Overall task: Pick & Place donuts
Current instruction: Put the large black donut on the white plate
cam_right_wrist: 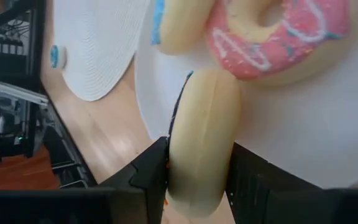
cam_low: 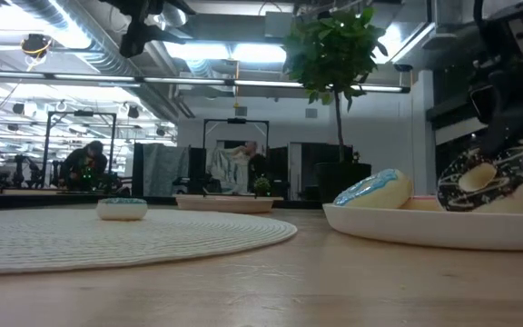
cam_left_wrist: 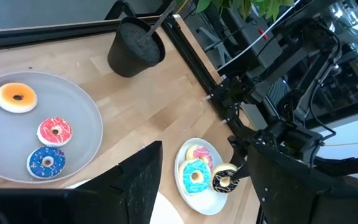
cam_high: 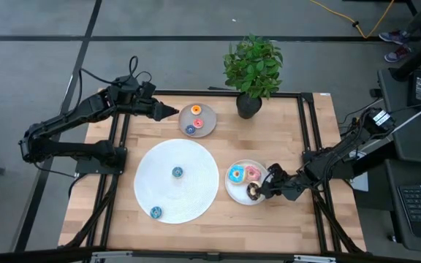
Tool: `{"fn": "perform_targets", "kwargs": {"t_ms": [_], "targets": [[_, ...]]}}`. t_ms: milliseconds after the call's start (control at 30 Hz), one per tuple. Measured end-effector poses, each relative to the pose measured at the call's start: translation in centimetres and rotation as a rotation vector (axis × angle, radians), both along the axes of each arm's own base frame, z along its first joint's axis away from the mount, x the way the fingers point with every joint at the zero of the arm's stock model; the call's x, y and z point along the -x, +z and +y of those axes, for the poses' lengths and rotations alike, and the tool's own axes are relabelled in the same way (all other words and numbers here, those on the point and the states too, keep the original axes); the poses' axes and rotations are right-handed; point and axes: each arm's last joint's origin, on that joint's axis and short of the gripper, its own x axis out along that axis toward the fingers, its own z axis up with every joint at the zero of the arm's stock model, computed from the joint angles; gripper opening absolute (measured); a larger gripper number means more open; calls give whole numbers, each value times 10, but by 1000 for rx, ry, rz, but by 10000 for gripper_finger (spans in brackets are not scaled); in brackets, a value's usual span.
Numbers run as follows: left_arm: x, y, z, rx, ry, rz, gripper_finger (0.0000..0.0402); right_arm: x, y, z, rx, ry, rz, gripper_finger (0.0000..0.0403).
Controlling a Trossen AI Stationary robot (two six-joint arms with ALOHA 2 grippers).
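Note:
On the right, a white plate (cam_high: 230, 191) carries a blue donut (cam_high: 235, 174) and a pink donut (cam_high: 253, 173). At its near-right part a chocolate-brown donut (cam_high: 255, 191) stands on edge, with my right gripper (cam_high: 263, 190) shut on it. A grey plate (cam_high: 207, 126) at the back holds orange (cam_high: 196, 109), red-pink (cam_high: 198, 123) and dark blue (cam_high: 190, 130) donuts. My left gripper (cam_high: 170, 112) hovers open just left of it. Two teal donuts (cam_high: 177, 172) (cam_high: 156, 212) lie on the large white disc (cam_high: 196, 183). My right gripper pinches the chocolate donut between its two fingers, one on each flat face, at the ring's part nearest the wrist (cam_right_wrist: 197, 155). The fingers come from the table's right, slanting down. The donut stands on edge (cam_low: 493, 177) at the white plate; whether it touches, I cannot tell.
A potted plant (cam_high: 251, 69) stands at the far edge, right of the grey plate. Bare wood lies along the near edge and between the disc and the pot. Black frame rails (cam_high: 309, 131) run along the table's sides.

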Motion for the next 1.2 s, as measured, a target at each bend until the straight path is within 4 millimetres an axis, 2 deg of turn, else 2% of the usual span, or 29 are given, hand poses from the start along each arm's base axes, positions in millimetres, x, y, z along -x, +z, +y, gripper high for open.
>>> {"fn": "perform_targets", "kwargs": {"t_ms": [267,400,833,1000,1200], "targets": [[0,0,0,16,7,-3,226,4,-5,-2,6,-1,39,140],[0,0,0,16,8,-3,224,7,-8,-4,7,-11,87,154],[0,0,1,15,18,0,228,7,-9,-5,12,-22,97,280],[0,0,1,28,23,-2,226,7,-10,-7,42,-50,84,286],[0,0,0,30,24,-2,226,10,-9,-9,88,-65,156,283]]}}
